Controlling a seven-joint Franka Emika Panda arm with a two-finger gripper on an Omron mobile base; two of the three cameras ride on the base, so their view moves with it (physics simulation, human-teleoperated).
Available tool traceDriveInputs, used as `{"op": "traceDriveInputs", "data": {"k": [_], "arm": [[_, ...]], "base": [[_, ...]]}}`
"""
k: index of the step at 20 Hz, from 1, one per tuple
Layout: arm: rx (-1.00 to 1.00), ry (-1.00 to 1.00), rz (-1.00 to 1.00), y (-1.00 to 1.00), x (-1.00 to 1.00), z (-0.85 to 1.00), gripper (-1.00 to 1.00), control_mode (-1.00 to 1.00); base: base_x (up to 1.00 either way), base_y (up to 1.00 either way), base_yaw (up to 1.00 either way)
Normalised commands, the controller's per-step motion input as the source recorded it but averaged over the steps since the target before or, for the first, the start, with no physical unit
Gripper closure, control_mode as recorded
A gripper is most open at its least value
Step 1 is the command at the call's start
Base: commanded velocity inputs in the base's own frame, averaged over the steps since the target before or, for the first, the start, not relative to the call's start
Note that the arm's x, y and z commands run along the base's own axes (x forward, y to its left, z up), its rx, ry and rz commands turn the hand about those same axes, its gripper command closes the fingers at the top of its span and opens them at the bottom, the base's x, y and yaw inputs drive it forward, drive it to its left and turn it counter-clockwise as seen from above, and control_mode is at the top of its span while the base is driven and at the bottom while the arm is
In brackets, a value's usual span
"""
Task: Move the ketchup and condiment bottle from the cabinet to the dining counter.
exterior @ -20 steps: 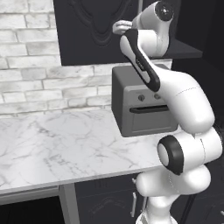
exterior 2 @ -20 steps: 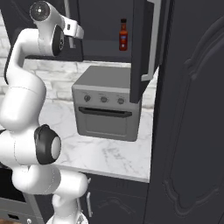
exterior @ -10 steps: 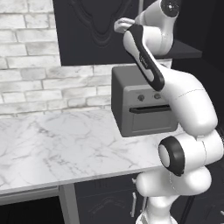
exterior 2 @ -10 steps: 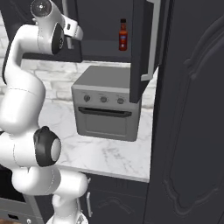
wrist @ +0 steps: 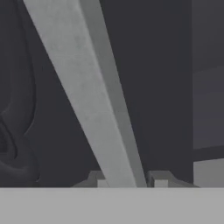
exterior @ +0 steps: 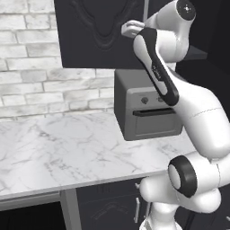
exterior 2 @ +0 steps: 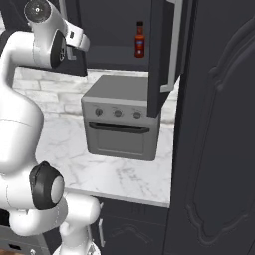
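The condiment bottle (exterior 2: 140, 39) stands upright on the shelf of the cabinet (exterior 2: 117, 25), well off to one side of the gripper (wrist: 127, 180) and untouched. Over the last second the jaws have gone from wide to closed, and the hand view shows the fingertips (wrist: 99, 179) clamped on the silver bar handle (wrist: 89, 94) of the left cabinet door (exterior: 101, 33). Judgement: this grip has begun to swing that door open; no bottle is moved yet. The arm is raised high, forearm upright, hand level against the door's edge. The ketchup cannot be made out
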Motion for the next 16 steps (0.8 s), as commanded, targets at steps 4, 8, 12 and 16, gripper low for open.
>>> {"op": "traceDriveInputs", "data": {"k": [4,8,12,16], "arm": [[0.00,0.00,0.00,0.29,-0.64,0.00,1.00,-1.00],[0.00,0.00,0.00,0.34,-0.63,0.00,1.00,-1.00],[0.00,0.00,0.00,0.39,-0.61,0.00,1.00,-1.00],[0.03,0.00,0.01,0.41,-0.56,0.00,1.00,-1.00]], "base": [[0.00,0.00,0.00],[0.00,0.00,0.00],[0.00,0.00,0.00],[0.00,0.00,0.00]]}}
